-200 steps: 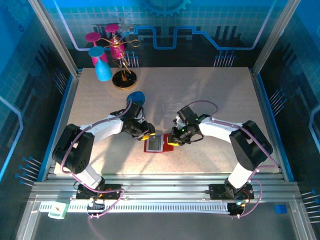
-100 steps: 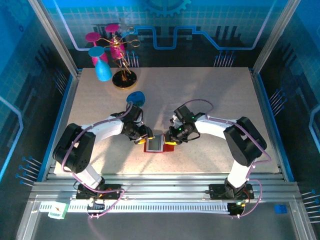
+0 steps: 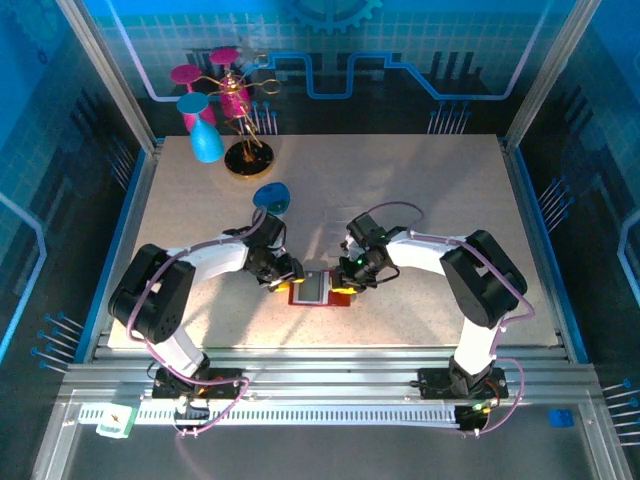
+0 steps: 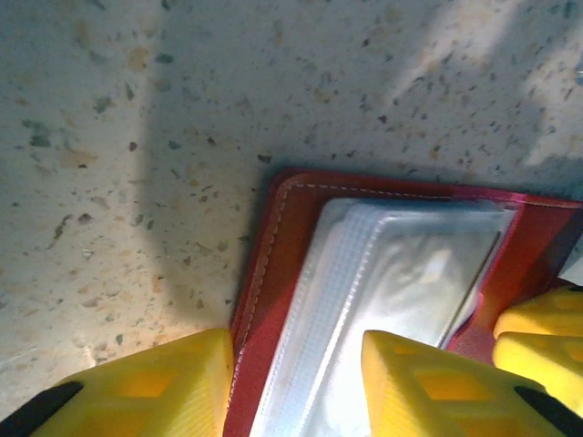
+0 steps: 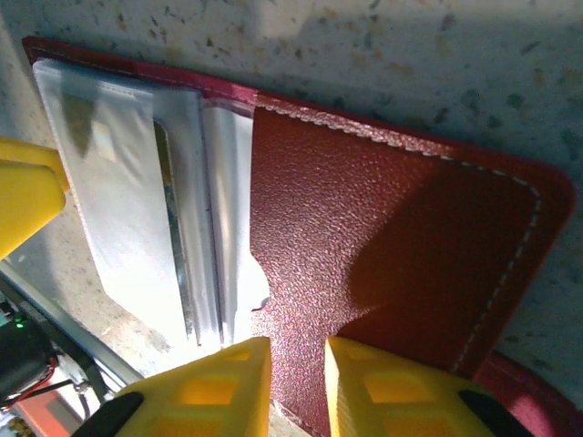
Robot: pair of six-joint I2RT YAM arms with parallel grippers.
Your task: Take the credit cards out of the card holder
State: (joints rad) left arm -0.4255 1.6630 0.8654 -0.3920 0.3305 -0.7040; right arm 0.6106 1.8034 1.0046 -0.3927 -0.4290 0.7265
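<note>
The red card holder [image 3: 318, 291] lies open on the table between both arms. Its clear inner sleeves [image 4: 401, 273] face up, glare hiding what is in them. A thin dark edge in the sleeves [image 5: 169, 209] may be one of the credit cards. My left gripper [image 4: 296, 382] is open, one finger on the table beside the holder's left edge and the other over the sleeves. My right gripper [image 5: 299, 387] stands over the red flap [image 5: 383, 237], its fingers a narrow slit apart and nothing pinched between them.
A gold stand with pink and blue cups [image 3: 225, 110] stands at the back left. A blue cup [image 3: 270, 195] lies behind the left arm. A faint clear tray [image 3: 345, 213] rests behind the holder. The table's front edge [image 3: 320, 345] is close.
Both grippers have closed in on the card holder. The right one came down onto its right flap and the left one came down over its left edge.
</note>
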